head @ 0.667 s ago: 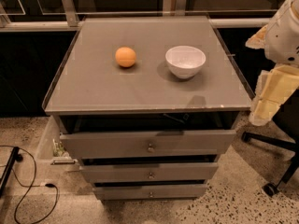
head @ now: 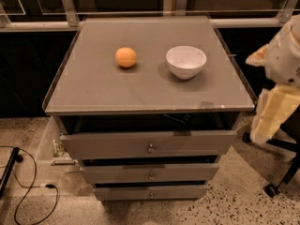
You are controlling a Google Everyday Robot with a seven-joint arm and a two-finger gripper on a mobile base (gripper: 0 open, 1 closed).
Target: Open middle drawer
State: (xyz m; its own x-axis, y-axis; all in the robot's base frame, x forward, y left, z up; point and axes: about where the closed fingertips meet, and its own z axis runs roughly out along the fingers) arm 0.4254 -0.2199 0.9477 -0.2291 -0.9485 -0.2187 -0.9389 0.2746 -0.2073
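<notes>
The tool (head: 265, 125) hangs off the right-hand side of the table (head: 140, 90), higher than the drawer fronts and well apart from them. Against the view of a moment ago it sits a little lower, and that is the only change I find. The tool is fully open. It touches nothing, so I take it to be empty.

Working inward from there, the middle drawer (head: 150, 172) is the second grey front down, with its small round knob (head: 151, 176) at centre. It lies between the taller top drawer (head: 149, 144) above and the narrow bottom drawer (head: 151, 191) below. Its front is where it was, with only a thin dark strip showing above it, so I judge it not yet pulled. The top drawer shows a wider dark gap under the table edge and looks partly out.

On the table, the orange (head: 126, 57) and the white bowl (head: 186, 61) stand apart from each other and have not shifted.

For the task, the small drop reads to me as the start of an approach. The tool must come across to the front and reach that knob.
</notes>
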